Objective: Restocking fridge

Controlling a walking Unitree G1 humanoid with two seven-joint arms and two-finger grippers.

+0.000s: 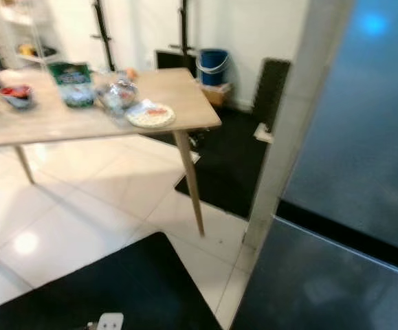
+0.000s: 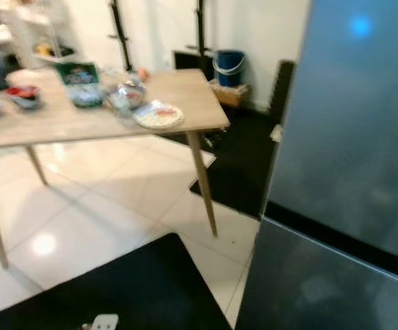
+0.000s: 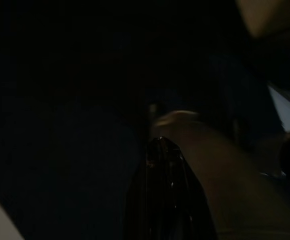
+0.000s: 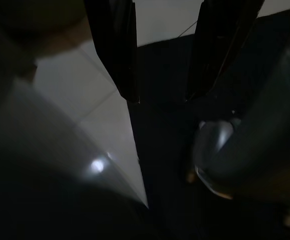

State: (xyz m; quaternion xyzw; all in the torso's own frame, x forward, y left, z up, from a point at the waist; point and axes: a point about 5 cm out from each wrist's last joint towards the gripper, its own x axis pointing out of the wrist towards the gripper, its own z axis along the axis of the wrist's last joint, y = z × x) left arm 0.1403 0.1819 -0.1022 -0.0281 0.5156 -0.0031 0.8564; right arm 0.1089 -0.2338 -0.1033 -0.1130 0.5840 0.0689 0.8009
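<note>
The tall dark grey fridge [image 1: 363, 137] stands at the right with its doors closed and a black seam between upper and lower door. To the left, a light wooden table [image 1: 178, 89] carries food: a wrapped plate [image 1: 150, 115] near its right corner, a clear bag [image 1: 119, 93], a green package [image 1: 71, 74] and a bowl of red food [image 1: 16, 95]. My right gripper [image 4: 160, 97] hangs over the floor, open with nothing between its fingers. In the very dark left wrist view my left gripper [image 3: 160, 150] moves slowly.
A black mat [image 1: 116, 289] lies on the white tiles in front of me, and a second dark rug [image 1: 226, 158] lies between the table and the fridge. Against the back wall are a blue bucket [image 1: 213, 65], black stand poles [image 1: 102, 31] and a white shelf [image 1: 20, 27].
</note>
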